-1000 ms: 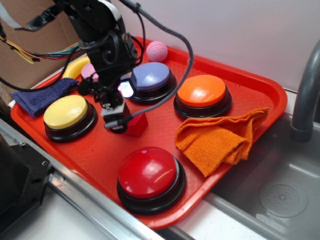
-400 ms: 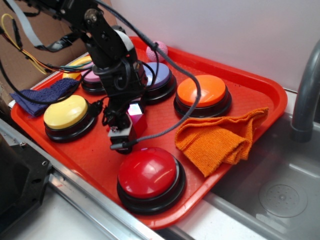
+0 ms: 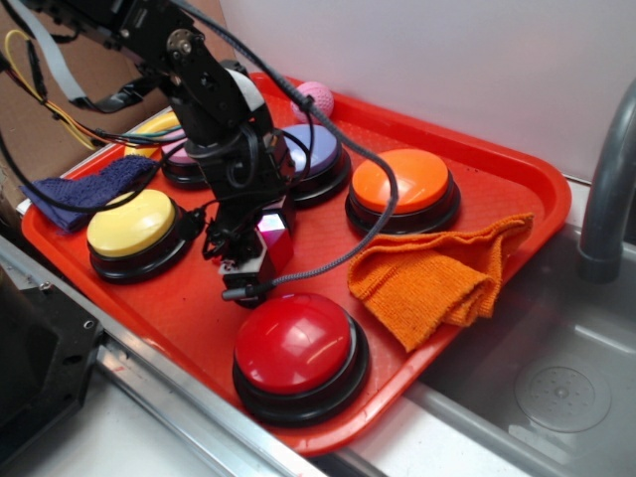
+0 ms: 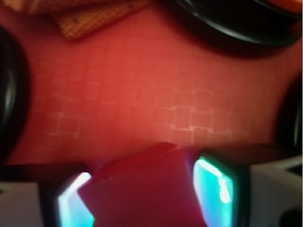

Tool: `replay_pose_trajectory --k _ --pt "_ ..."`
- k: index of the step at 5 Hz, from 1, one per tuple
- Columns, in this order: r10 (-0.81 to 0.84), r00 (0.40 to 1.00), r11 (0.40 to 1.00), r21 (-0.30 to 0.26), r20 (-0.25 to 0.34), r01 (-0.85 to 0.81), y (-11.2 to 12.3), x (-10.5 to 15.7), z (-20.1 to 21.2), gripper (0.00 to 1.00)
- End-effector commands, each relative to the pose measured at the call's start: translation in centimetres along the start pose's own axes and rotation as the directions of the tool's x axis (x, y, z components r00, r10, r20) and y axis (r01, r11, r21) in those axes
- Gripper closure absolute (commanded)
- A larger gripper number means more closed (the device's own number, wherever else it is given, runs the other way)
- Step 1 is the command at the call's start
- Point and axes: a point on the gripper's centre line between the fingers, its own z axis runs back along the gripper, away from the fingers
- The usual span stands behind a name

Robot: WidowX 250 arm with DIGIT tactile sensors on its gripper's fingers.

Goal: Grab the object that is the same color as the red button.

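The object is a small red wedge block [image 3: 274,241] in the middle of the red tray [image 3: 477,159]. My gripper [image 3: 256,253] has come down over it. In the wrist view the block [image 4: 142,184] fills the gap between the two glowing pads [image 4: 215,182] and touches both, so the gripper [image 4: 142,194] is shut on it. The block's base sits at or just above the tray floor [image 4: 142,94]; I cannot tell which. The large red button [image 3: 295,343] stands on its black base just in front of the gripper, apart from it.
Round the gripper stand a yellow button [image 3: 131,224], a purple button [image 3: 316,149] and an orange button [image 3: 402,181]. An orange cloth [image 3: 437,273] lies to the right, a blue cloth [image 3: 89,184] at the left, a pink ball [image 3: 312,97] behind. A sink [image 3: 556,378] is at the right.
A second ago the gripper stood roughly above the block; it has since moved almost straight down over it. The jaws now hold the block between them.
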Motion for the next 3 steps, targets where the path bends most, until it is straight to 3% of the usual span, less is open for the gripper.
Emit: replay_pose_trajectory --k 1,2,3 --pt "0.023 0.999 1.0 -0.002 0.026 -0.023 0.0 -0.1 1.0 1.0" --pt "0.141 0.99 0.984 0.11 -0.008 -0.139 -0.3 -0.3 3.3 1.0" --pt "0.38 0.923 0.917 0.155 -0.064 -0.367 -0.5 0.5 7.2 1.0"
